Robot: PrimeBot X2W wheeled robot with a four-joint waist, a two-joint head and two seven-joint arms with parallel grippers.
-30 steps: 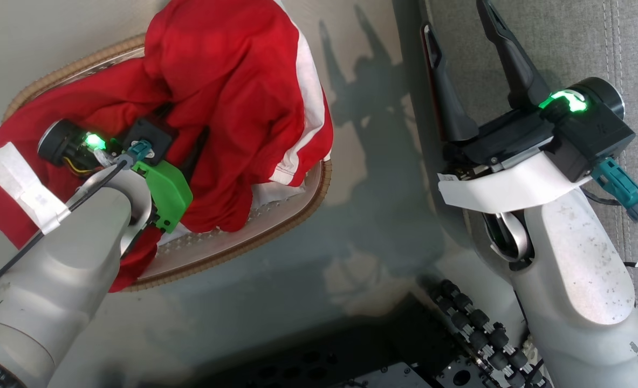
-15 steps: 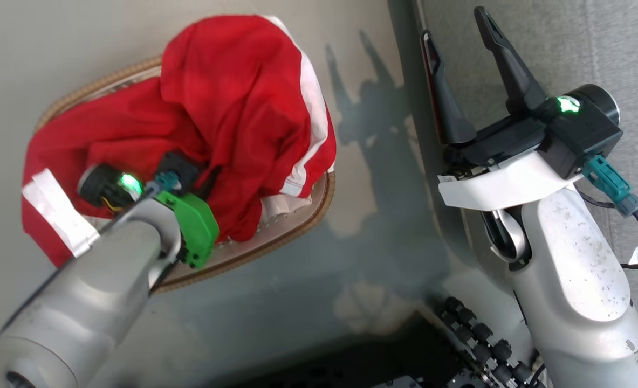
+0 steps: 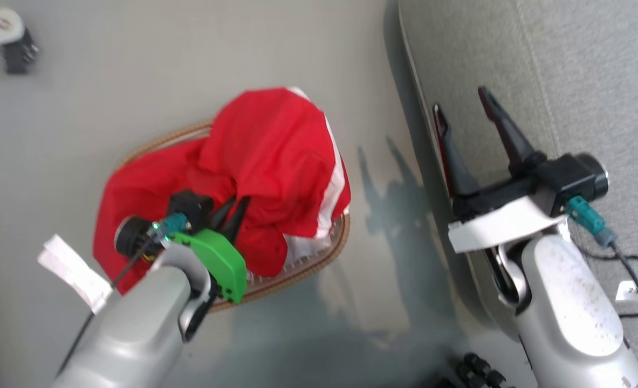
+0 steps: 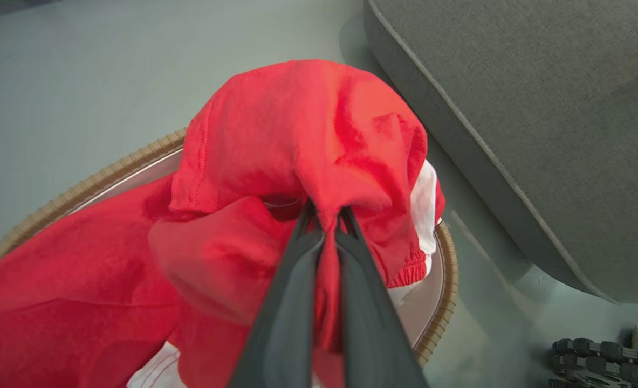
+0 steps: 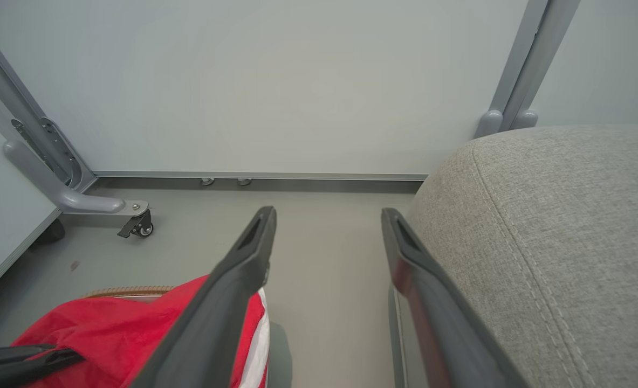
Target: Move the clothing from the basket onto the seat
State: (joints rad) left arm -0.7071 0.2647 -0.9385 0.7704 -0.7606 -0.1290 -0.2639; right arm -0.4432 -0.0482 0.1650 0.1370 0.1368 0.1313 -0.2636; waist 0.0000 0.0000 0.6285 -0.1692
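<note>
Pinched bright red fabric clothing (image 4: pixel 297 134) in left gripper (image 4: pixel 327 211) above brown-rimmed oval white basket (image 4: pixel 89 188). Held right gripper (image 3: pixel 460 101) spread, empty, at edge of grey woven seat (image 4: pixel 540 108).

basket (image 4: pixel 448 302) inside hidden under clothing (image 4: pixel 308 124), seat (image 4: pixel 540 108) cut off
</note>
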